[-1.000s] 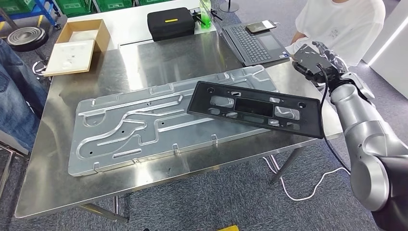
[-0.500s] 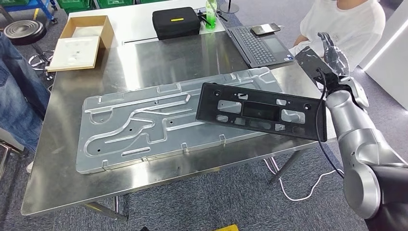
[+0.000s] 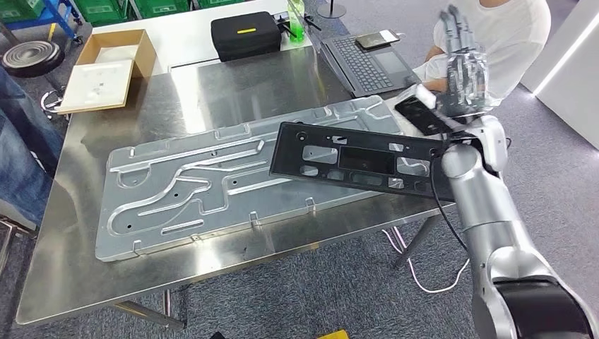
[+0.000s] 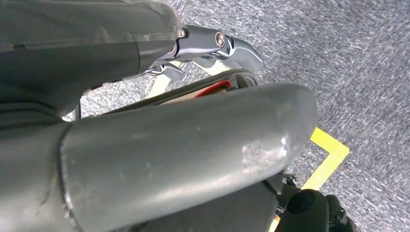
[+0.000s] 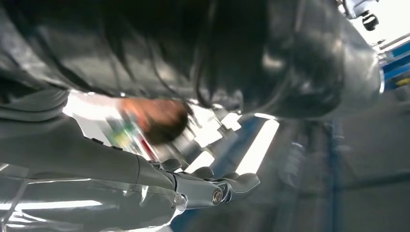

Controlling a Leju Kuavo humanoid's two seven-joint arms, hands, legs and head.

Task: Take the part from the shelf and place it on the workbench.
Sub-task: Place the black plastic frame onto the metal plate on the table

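1. One black part (image 3: 364, 161) lying flat at centre-right of the head view, resting on the right half of the embossed metal panel (image 3: 205, 187), right end reaching past the panel toward the workbench (image 3: 70, 233) edge and tucked behind the silver forearm.
2. Right hand (image 3: 463, 67) raised at upper right of the head view, fingers straight and spread, holding nothing, well clear of the part.
3. Right hand (image 5: 198, 186) in the right wrist view: fingers extended, nothing between them; background blurred.
4. Left hand (image 4: 212, 46) in the left wrist view, upper centre of frame: hanging over grey carpet with yellow floor tape (image 4: 329, 157); fingers mostly hidden behind the thumb, cannot tell whether spread or curled.
5. Laptop (image 3: 364, 63) open at upper centre-right of the head view, phone (image 3: 378, 39) on its top edge.
6. Black case (image 3: 246, 34) at top centre, green bottle (image 3: 298, 21) just beside it.
7. Cardboard box (image 3: 116, 60) with white insert at upper left.
8. Person in white shirt (image 3: 505, 35) seated at upper right, behind the raised hand.
9. Person in jeans (image 3: 18, 141) at left edge.
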